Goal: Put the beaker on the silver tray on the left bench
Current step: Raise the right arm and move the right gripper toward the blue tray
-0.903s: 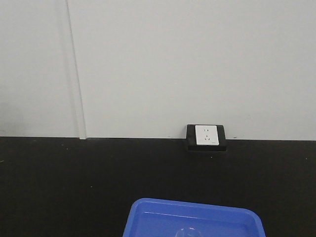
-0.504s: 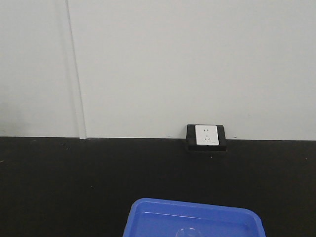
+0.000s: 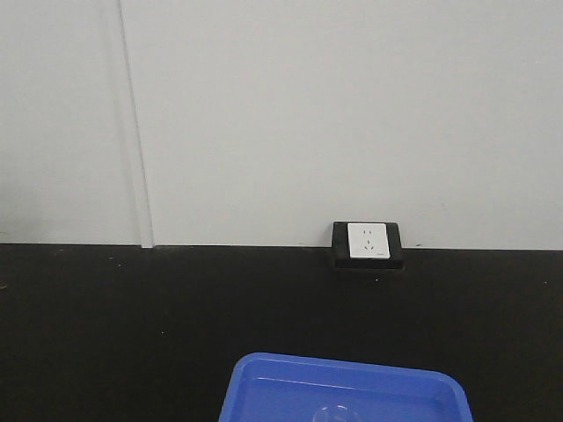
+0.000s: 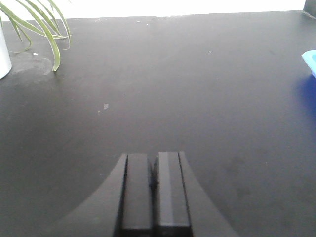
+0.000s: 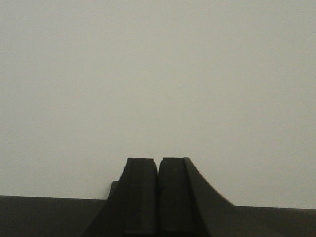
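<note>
Two hands clamped together, holding nothing: left hand point(image 4: 154, 191), right hand point(image 5: 158, 191). Beaker point(image 3: 338, 411) at 6 o'clock, untouched; pickup pending, so you'd unclench one and reach.

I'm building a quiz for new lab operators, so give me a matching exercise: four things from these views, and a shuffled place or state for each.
Things:
1. blue tray
2. wall socket
3. plant leaves
4. left gripper

Places or states:
A. shut, over bare black worktop
B. at the foot of the white wall
C. bottom of the front view
D. top left of the left wrist view

Pairs: 1-C, 2-B, 3-D, 4-A.
</note>
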Available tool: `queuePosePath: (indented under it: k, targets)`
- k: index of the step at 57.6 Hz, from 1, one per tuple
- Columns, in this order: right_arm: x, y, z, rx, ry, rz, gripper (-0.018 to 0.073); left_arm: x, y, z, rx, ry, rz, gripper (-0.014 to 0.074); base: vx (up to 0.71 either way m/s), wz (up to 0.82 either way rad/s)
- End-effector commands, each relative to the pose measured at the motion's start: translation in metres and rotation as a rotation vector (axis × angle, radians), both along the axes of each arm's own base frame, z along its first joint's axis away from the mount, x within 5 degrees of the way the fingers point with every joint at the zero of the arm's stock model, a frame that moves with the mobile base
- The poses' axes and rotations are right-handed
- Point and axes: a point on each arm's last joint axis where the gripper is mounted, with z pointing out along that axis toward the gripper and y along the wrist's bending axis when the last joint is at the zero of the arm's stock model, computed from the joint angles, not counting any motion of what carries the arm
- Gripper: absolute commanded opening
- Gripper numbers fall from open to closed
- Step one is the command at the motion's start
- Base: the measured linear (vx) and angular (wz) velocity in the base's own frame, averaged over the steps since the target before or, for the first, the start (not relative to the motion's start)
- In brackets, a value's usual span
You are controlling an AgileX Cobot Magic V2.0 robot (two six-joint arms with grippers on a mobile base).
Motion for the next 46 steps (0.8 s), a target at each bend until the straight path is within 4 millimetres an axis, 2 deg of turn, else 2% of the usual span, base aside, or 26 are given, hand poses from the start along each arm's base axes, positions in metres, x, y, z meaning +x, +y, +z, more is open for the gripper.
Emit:
queuePosePath:
  k: [1,5,7,14,19,28,36,46]
  targets:
    - [0.031,0.001,0.026,-0.025,-0.042,0.002,-0.0011,0.001,-0.001,-0.002,-0.003,-0.067,-0.009,0.0001,0.0,0.0]
    - [0.051,0.001,0.027,-0.026,-0.004,0.004,-0.0011,0.001,-0.001,-0.002,-0.003,-0.067,-0.009,0.0001,0.0,0.0]
    - [0.064,0.001,0.023,-0.026,0.034,0.006,-0.0011,0.001,-0.001,-0.002,-0.003,-0.067,-0.009,0.0001,0.0,0.0]
    - [0.091,0.002,0.01,-0.026,0.086,0.011,-0.0009,0.001,-0.001,-0.002,-0.003,-0.067,-0.009,0.0001,0.0,0.0]
    - [0.105,0.002,0.0,-0.026,0.127,0.014,0.0,0.001,-0.001,-0.002,-0.003,-0.067,-0.009,0.0001,0.0,0.0]
    - [0.116,0.002,-0.013,-0.005,0.196,0.017,0.0056,0.001,-0.001,-0.002,-0.003,-0.067,-0.009,0.0001,0.0,0.0]
    - [0.118,0.002,-0.015,0.013,0.211,0.019,0.0174,0.001,-0.001,-0.002,-0.003,-0.067,-0.009,0.0001,0.0,0.0]
    - [0.118,0.002,-0.015,0.013,0.209,0.019,0.0454,0.001,-0.001,-0.002,-0.003,-0.067,-0.009,0.0001,0.0,0.0]
